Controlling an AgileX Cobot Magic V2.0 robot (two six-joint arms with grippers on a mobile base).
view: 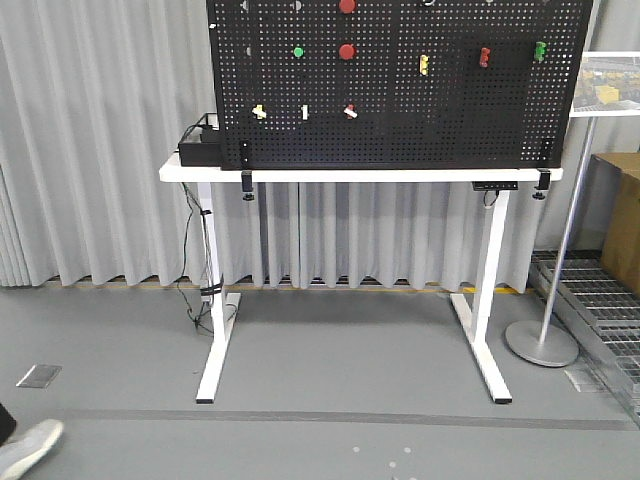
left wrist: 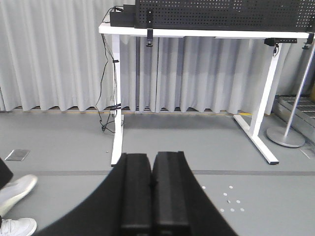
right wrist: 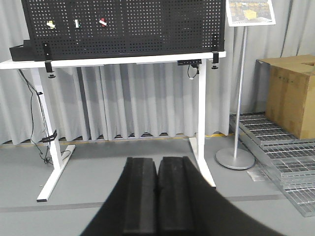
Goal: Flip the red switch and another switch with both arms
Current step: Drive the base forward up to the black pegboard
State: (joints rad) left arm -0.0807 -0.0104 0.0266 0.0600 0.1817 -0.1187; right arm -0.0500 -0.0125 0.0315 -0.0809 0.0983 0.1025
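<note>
Exterior front-facing view shows us a black pegboard [view: 400, 90] standing on a white table [view: 360, 174]. The red switch [view: 350, 111], a small red block with a pale lever tip, sits in the lower row of the pegboard. It lies right of a white switch [view: 305, 111] and below a round red button [view: 347, 51]. In the right wrist view we find the red switch [right wrist: 102, 22] again, low on the pegboard [right wrist: 123, 24] and well apart from the right tool [right wrist: 157, 162]. It is up and to the left of that tool, across a stretch of grey floor [right wrist: 98, 172]. The right tool's two black fingers [right wrist: 140, 191] are pressed flat together and grasp nothing. The left tool [left wrist: 151, 160] is clenched the same way, fingers [left wrist: 137, 191] touching along their length, with nothing between them. It hangs low over the floor, well short of the table [left wrist: 197, 32], and its view shows only the lowest rows of the pegboard [left wrist: 221, 12]. A printed sign [right wrist: 248, 11] on a metal stand carries a yellow picture, but its writing is too small for us to read. A brown cardboard box [right wrist: 290, 93] beside it shows no marking we can make out.
</note>
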